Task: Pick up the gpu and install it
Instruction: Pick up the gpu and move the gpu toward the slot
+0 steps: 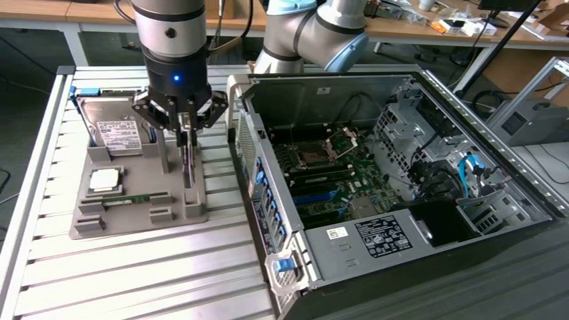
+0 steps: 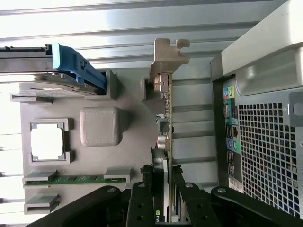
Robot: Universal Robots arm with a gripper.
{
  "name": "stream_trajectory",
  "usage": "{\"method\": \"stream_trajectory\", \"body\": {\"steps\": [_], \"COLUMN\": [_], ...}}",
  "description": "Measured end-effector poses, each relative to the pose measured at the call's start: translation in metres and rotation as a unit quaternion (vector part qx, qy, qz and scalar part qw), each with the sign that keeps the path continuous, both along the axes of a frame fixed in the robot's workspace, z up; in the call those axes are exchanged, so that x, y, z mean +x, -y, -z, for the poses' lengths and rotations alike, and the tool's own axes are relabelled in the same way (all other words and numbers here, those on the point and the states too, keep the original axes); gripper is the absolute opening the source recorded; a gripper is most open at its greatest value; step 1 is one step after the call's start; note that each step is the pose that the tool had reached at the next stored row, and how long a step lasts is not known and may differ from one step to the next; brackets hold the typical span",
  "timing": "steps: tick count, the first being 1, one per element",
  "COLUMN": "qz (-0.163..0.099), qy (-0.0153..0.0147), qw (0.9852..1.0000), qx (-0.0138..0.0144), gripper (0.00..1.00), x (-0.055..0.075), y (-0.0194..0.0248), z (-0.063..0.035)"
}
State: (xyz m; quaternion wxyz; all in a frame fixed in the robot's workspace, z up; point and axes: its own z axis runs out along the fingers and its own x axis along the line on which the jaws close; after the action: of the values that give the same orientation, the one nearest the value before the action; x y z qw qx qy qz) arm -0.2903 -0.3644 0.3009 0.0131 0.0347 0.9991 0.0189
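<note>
The gripper (image 1: 185, 131) has its black, angular fingers (image 2: 141, 201) drawn narrow and pressed on both flat faces of the gpu (image 1: 186, 164), a thin dark card seen edge-on. In the wrist view the gpu (image 2: 164, 124) runs as a slim strip with small components along one face. It ends in a pale, stepped metal bracket (image 2: 166, 56) at the end away from the gripper (image 2: 161, 196). The card stands upright over a slot in the matte grey moulded tray (image 1: 133, 223), at the side of the tray nearest the computer case (image 1: 400, 213). Whether its lower edge sits in the slot or just above it is hard to tell. The arm's wrist, a dark cylinder with a blue light, hangs straight down above the tray, with the silver elbow joints bent behind it. On the tray also lie a square processor (image 1: 105, 179) with a bright metal lid, a narrow green memory stick (image 1: 125, 199), and a silvery hard drive (image 1: 117, 132) with a white label, leaning in a blue carrier. The tray rests on a table (image 1: 133, 287) of ribbed aluminium slats. At the exterior view's right the case lies open, showing a dark motherboard (image 1: 329, 177), perforated steel walls and blue cables.
</note>
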Motion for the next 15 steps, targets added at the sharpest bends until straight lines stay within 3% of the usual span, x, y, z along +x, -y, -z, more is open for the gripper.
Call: {"method": "stream_trajectory", "body": {"steps": [15], "qz": [0.0], "qy": [0.0], "qw": [1.0], "qx": [0.0001], "gripper": [0.27], "x": [0.0], "y": [0.0], "z": [-0.0064]}}
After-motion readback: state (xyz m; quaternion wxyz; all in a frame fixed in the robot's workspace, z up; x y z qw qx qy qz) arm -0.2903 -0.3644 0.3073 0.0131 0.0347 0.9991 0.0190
